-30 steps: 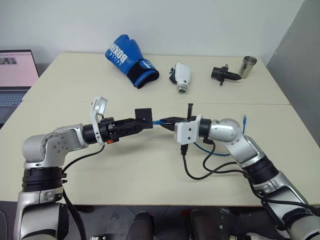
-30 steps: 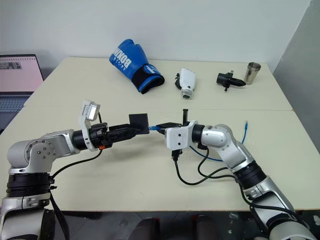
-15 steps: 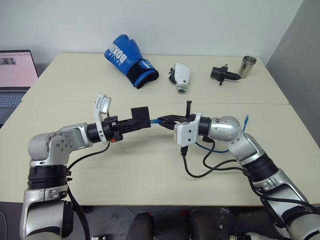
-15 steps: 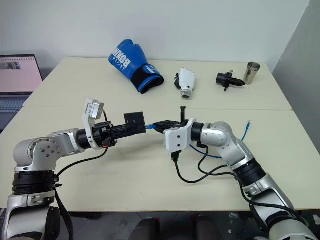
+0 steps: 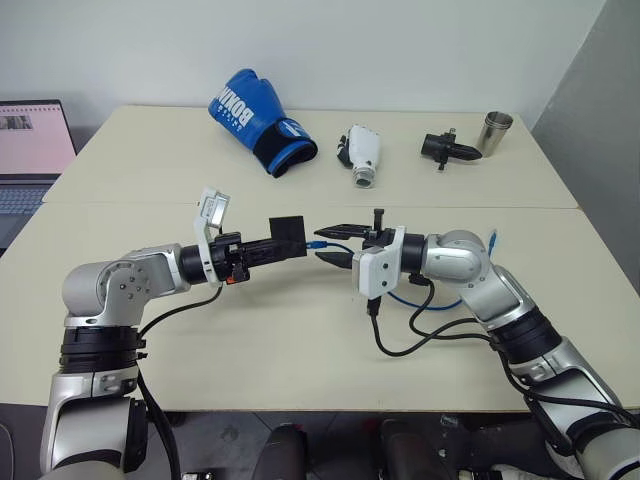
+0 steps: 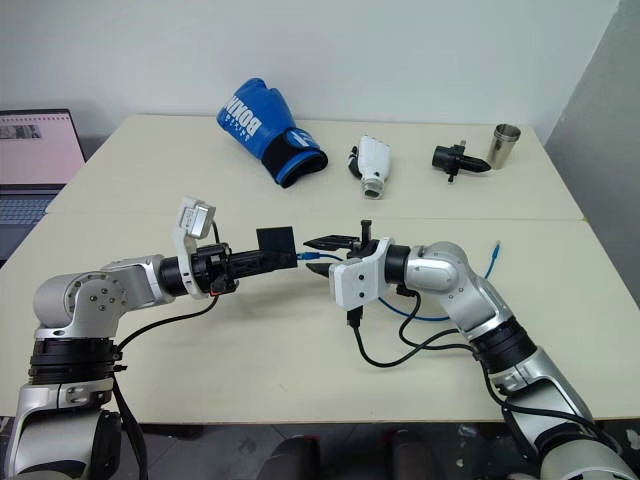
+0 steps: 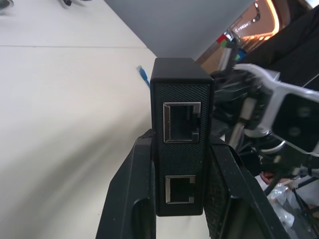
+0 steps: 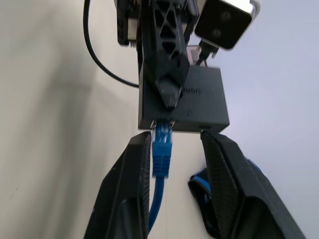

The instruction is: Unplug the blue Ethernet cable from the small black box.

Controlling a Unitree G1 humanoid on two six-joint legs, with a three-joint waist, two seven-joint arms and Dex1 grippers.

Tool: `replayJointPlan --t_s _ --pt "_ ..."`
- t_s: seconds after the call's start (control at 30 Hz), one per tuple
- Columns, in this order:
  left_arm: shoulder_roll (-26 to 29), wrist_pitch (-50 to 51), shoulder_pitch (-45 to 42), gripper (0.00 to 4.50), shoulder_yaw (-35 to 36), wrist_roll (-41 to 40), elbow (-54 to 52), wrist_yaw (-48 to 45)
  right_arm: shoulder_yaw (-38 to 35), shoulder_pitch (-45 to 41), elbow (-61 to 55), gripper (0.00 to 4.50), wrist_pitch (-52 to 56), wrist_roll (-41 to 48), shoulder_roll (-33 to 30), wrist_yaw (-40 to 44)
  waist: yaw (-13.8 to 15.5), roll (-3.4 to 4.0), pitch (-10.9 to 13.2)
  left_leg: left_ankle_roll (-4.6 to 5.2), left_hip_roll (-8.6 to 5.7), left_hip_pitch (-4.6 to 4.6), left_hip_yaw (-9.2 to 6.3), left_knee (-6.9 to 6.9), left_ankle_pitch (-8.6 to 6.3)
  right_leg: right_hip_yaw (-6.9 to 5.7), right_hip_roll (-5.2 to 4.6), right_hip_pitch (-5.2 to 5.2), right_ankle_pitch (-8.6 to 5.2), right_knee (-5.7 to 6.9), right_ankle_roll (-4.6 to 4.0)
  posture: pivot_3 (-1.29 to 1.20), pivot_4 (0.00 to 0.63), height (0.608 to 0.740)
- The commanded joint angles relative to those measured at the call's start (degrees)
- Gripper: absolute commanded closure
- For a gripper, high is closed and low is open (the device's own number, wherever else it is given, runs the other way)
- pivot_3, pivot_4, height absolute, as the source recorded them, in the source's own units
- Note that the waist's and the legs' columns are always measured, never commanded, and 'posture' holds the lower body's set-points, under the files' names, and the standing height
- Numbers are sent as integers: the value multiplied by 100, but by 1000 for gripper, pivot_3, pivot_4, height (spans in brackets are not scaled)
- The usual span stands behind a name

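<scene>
**Blue Ethernet cable sits plugged into the box, right tool spread apart**

Blue Ethernet cable [image 8: 161, 149] has its plug pushed into a port on the side of the small black box [image 5: 289, 233]. The box is held up in the air above the counter [image 5: 150, 160], in the middle, between the two arms. The left tool [image 7: 182, 196] is clamped tight on the box, one black finger on each side. From the left wrist you can see two square ports on the near face of the box.

The right tool [image 5: 334, 242] points toward the box from the other side. Its two fingers are spread apart, one on each side of the blue plug. Whether they touch the plug is hard to say. The rest of the blue cable runs back under the right arm and loops onto the counter, and its far end sticks up near the right elbow.

At the back of the counter lie a blue boxing glove [image 5: 256, 120], a small white robot hand, a black gadget with a pointed tip [image 5: 446, 148] and a metal cup [image 5: 494, 132]. A laptop [image 5: 30, 150] stands off to the left.
</scene>
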Motion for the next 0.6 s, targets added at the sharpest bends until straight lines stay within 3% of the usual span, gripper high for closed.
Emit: replayJointPlan --t_s 0.03,0.17,0.4,0.6 --pt "206 -448 -256 3697 -251 277 -64 -395 -322 336 -1148 2501 983 1398 -378 853 20 0 0 0 0 0 -1 0 0 -1 -1 2 0 -1 0 0 150 740" --pt "369 -948 -349 3697 -589 625 -64 -835 -638 545 -1788 2501 2731 2539 -416 891 18 0 0 0 -1 0 -4 2 0 -3 -3 5 0 -2 0 0 150 740" --pt "555 -1811 -339 3697 -905 1081 -194 -1486 -1276 453 -1738 2501 5311 3913 2 237 7 1 1 0 3 5 -5 -1 0 -4 2 6 -1 1 -2 0 150 740" --pt "476 -1917 -468 3698 -826 1043 -71 -1618 -1405 419 -1805 1491 6094 4273 132 109 4 2 1 2 -3 -2 0 0 -1 -2 0 2 -1 -5 -2 0 150 740"
